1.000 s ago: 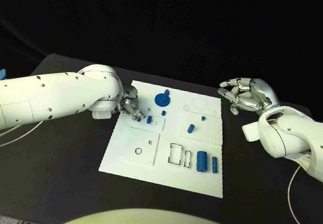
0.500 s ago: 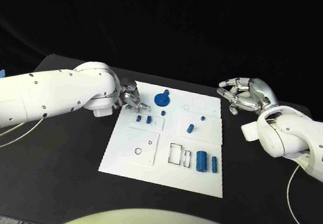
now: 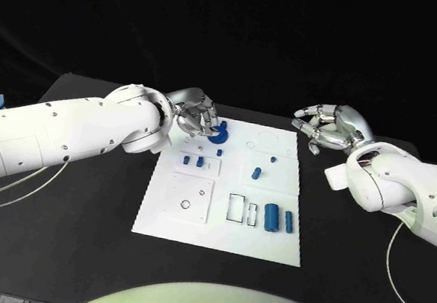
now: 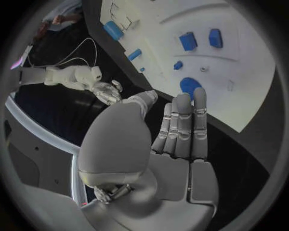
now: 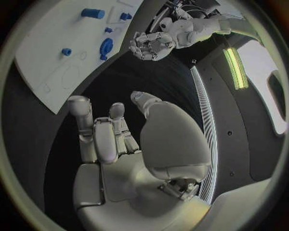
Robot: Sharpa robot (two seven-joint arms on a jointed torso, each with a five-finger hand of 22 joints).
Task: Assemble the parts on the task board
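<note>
The white task board (image 3: pixel 172 218) lies in the middle of the black table. A round blue part (image 3: pixel 218 135) stands near its far left corner. My left hand (image 3: pixel 194 112) hovers just left of that round part, holding nothing. In the left wrist view its fingers (image 4: pixel 182 122) stretch out above the round blue part (image 4: pixel 191 86). Two small blue blocks (image 3: pixel 193 161) stand further down the board. A thick blue cylinder (image 3: pixel 272 216) and a slimmer one (image 3: pixel 290 222) lie near the front right. My right hand (image 3: pixel 332 127) hangs empty off the board's far right corner.
Smaller blue pieces (image 3: pixel 257 174) and a peg (image 3: pixel 274 160) stand mid-board. A square sub-plate with a ring (image 3: pixel 188 197) and an empty rectangular slot (image 3: pixel 238 208) occupy the front half. Bare black table (image 3: pixel 72 238) surrounds the board. The right wrist view shows my left hand (image 5: pixel 150 44) past the board (image 5: pixel 48 62).
My left hand has left the board's left edge by the two small blocks and moved toward the far side, beside the round blue part. The right hand has stayed put.
</note>
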